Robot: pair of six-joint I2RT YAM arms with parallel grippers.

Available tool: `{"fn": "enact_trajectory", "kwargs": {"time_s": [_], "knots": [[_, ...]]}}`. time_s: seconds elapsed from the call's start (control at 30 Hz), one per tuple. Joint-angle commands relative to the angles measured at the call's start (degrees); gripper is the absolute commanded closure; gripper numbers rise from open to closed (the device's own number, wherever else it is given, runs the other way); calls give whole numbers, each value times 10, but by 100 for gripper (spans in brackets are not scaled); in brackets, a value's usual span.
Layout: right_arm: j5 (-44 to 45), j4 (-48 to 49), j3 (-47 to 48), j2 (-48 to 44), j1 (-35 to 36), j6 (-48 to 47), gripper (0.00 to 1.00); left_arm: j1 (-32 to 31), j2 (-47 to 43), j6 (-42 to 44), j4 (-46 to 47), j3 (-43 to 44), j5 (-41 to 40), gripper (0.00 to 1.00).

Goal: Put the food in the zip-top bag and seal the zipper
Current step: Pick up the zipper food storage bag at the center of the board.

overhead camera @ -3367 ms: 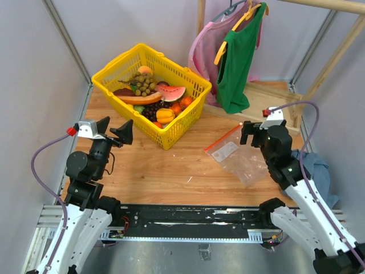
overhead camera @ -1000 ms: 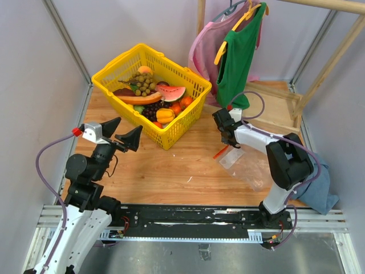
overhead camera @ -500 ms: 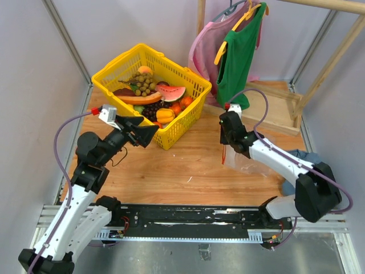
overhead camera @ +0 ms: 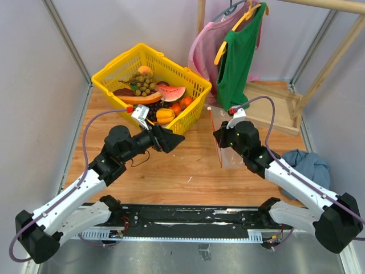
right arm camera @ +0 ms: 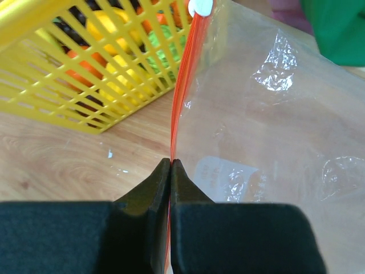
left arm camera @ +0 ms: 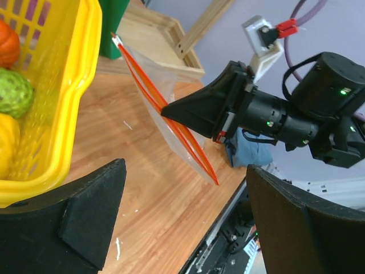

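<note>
The zip-top bag point(overhead camera: 232, 155) hangs on edge above the table, clear and crinkly, with a white label point(right arm camera: 228, 174). My right gripper point(overhead camera: 220, 136) is shut on its zipper point(right arm camera: 180, 97), the orange-red strip that runs up between the jaws to a white end tab point(right arm camera: 199, 7). My left gripper point(overhead camera: 173, 140) is open and empty, pointing at the bag from just in front of the basket. In the left wrist view the zipper point(left arm camera: 162, 111) slants across between its fingers point(left arm camera: 85, 217). The food lies in the yellow basket point(overhead camera: 114, 65): grape bunch point(overhead camera: 142, 83), green bumpy ball point(left arm camera: 14, 91), yellow pepper point(overhead camera: 165, 115).
Green point(overhead camera: 236, 57) and pink point(overhead camera: 202, 51) garments hang from a wooden rack at the back right, above a wooden frame point(overhead camera: 274, 108). A blue cloth point(overhead camera: 308, 165) lies at the right edge. Grey walls close in both sides.
My right gripper has lifted the bag by its zipper from flat on the table to upright. My left arm has swung out to the right, toward the bag.
</note>
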Motion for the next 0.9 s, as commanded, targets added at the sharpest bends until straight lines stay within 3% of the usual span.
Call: {"fn": "enact_trajectory", "kwargs": {"time_s": [0.0, 0.27, 0.87], "knots": [[-66, 76, -32, -26, 10, -12, 98, -32, 27, -44, 40, 0, -78, 11], [-119, 129, -66, -64, 11, -23, 98, -57, 91, -92, 62, 11, -122, 19], [-195, 184, -85, -61, 28, -32, 99, -97, 186, -114, 110, 34, -199, 39]]}}
